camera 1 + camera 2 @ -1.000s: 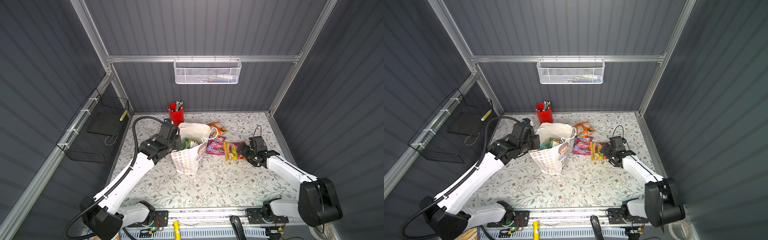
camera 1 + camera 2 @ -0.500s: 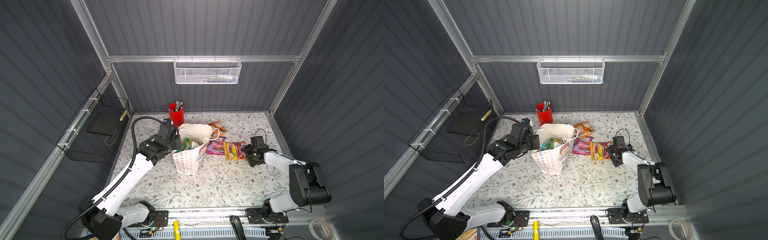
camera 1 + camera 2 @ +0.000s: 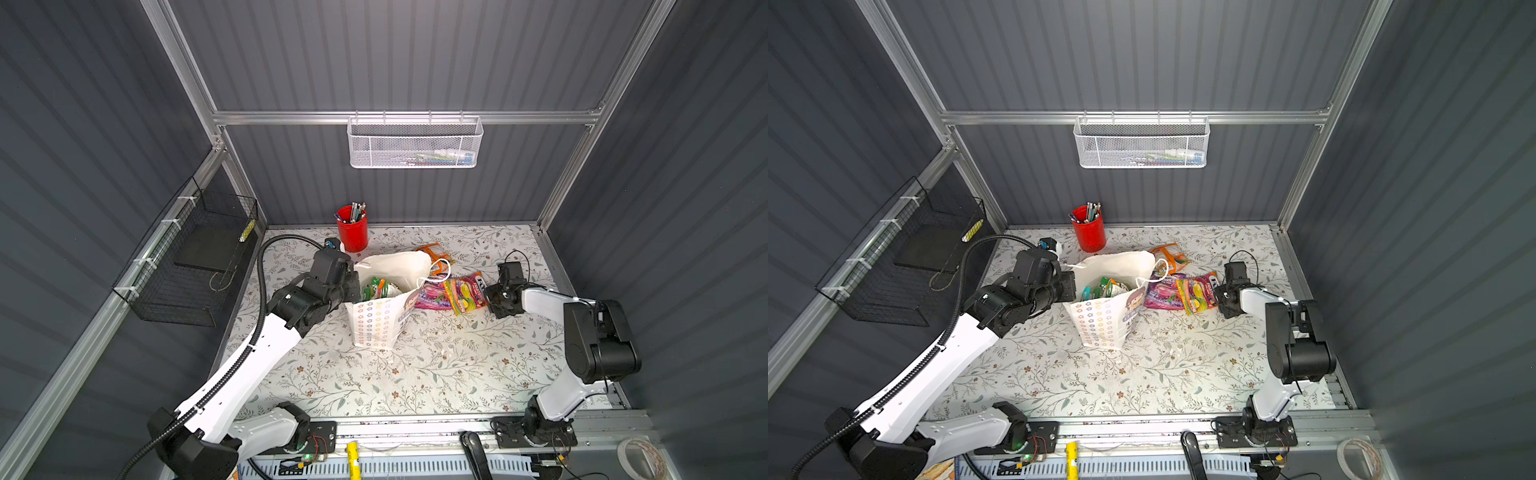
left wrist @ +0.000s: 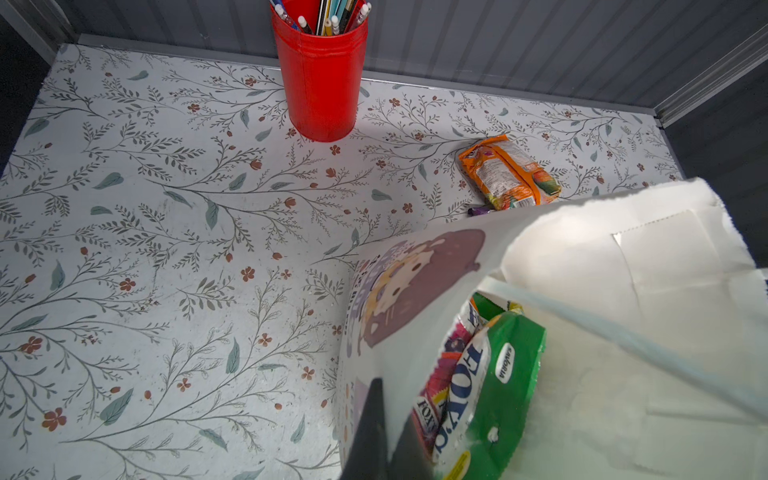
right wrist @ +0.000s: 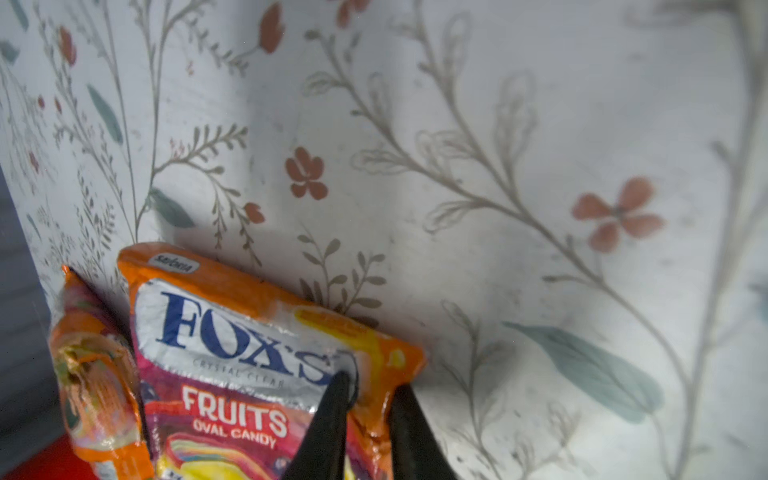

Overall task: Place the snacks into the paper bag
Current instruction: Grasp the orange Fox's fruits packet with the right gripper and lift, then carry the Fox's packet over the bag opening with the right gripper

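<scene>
Step in hand: pick-up of the next snack. The right gripper (image 5: 370,382) stood clenched on the edge of the pink-yellow fruits packet (image 5: 232,374) nearest that arm. The packet lay flat on the table (image 3: 415,374) just right of the paper bag (image 3: 376,324), against a purple packet (image 3: 428,298). The left gripper (image 4: 390,411) was clamped on the bag's rim, holding the mouth open; a green packet (image 4: 498,374) and others sat inside. An orange packet (image 3: 434,252) lay behind the bag (near the red cup (image 3: 352,232), which is no part of the job).

Judgement: the next move calls for a lift clear of the purple packet, a carry over the cord handle, and release above the open mouth. A pinch on one edge may let the packet swing or slip.
</scene>
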